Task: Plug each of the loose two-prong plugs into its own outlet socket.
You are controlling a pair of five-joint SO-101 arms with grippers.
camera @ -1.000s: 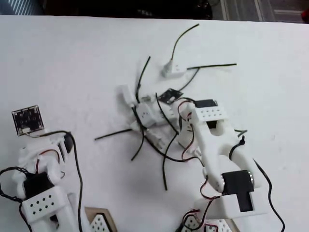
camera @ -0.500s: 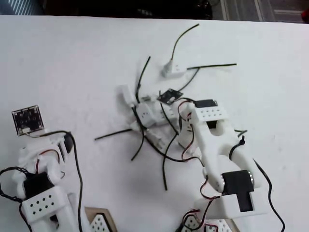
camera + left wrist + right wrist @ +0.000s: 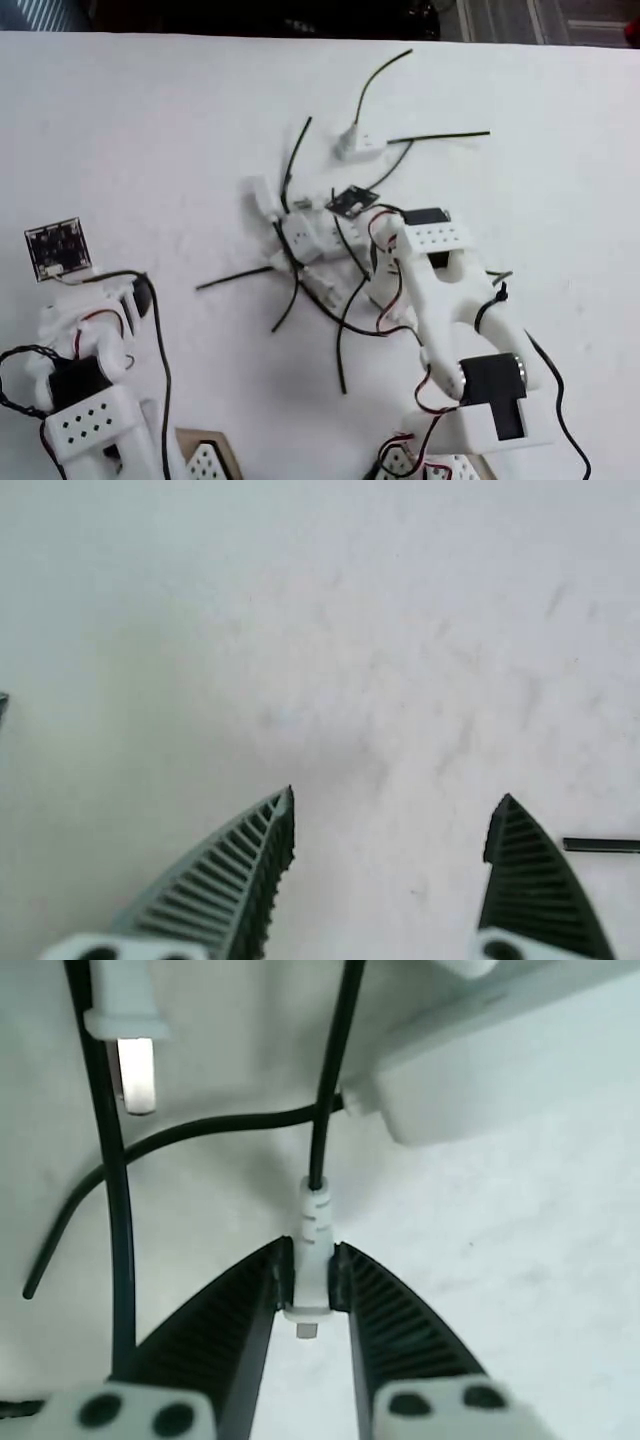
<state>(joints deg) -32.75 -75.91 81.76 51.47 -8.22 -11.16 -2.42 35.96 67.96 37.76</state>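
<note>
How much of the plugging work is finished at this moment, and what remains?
Done: no plug is clearly seated in a socket. In hand: the right gripper is shut on one white plug, close to the outlet block. Left: that plug, a second plug beside it with a bare prong, and what looks like a third plug farther up the table. The left gripper is open over bare table.
</note>
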